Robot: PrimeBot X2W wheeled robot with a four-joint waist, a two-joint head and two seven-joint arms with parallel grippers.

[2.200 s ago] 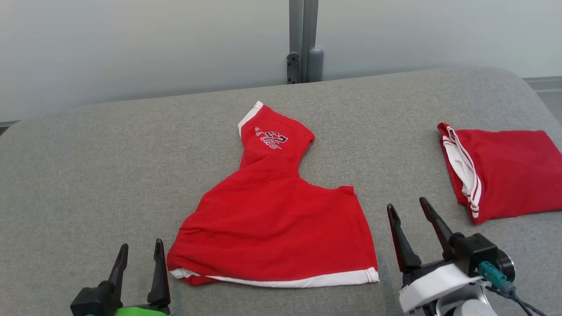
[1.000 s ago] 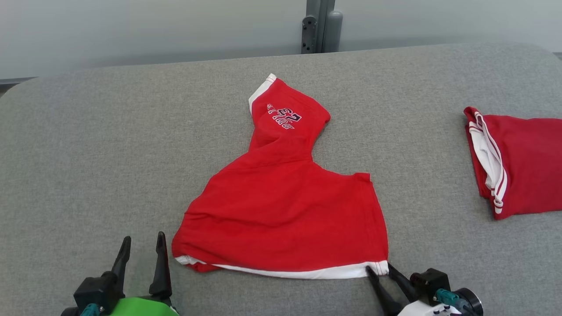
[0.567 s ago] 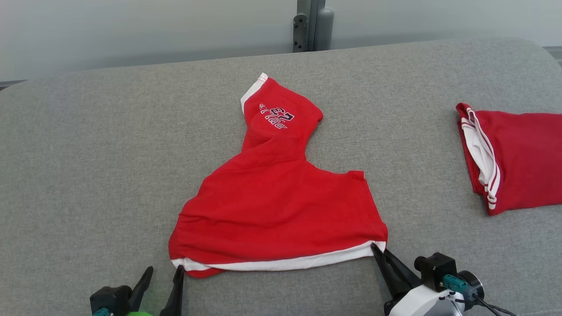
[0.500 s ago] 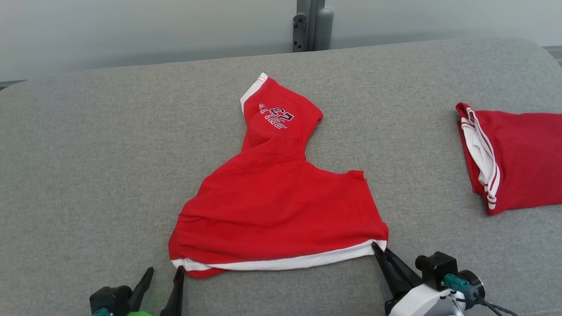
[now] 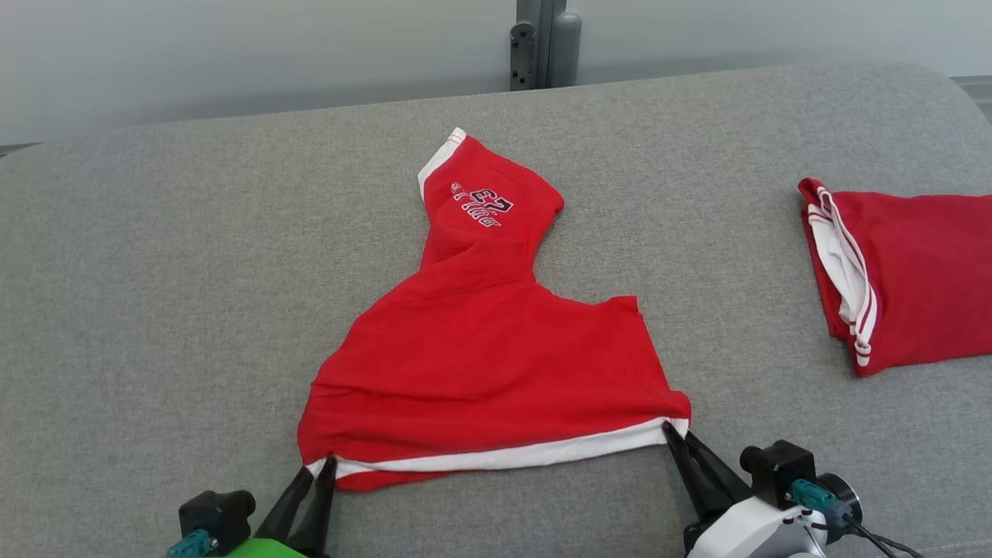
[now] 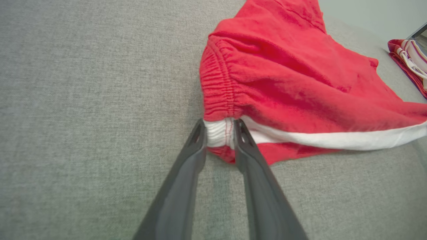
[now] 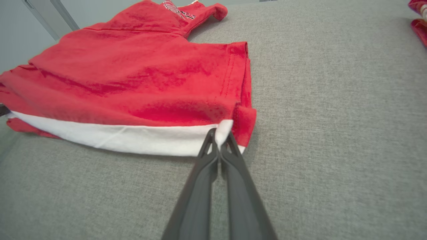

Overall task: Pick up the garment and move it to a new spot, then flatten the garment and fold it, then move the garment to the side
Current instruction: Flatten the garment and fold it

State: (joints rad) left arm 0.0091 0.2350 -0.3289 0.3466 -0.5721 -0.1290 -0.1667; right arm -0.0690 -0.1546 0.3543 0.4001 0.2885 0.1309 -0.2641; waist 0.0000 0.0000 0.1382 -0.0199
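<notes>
Head view: left tool (image 5: 321, 466), right tool (image 5: 669, 428) clamp garment (image 5: 480, 364) hem corners on roomy cushion (image 5: 155, 271).

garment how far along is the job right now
Done: nothing yet; the garment lies unfolded on the grey cushion. In hand: the pickup, with the right gripper shut on one white-band corner and the left gripper pinching the other. Left: lifting, moving, flattening, folding, setting it aside.

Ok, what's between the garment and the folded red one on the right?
Nothing: the head view shows bare grey cushion between the garment and the folded one.
</notes>
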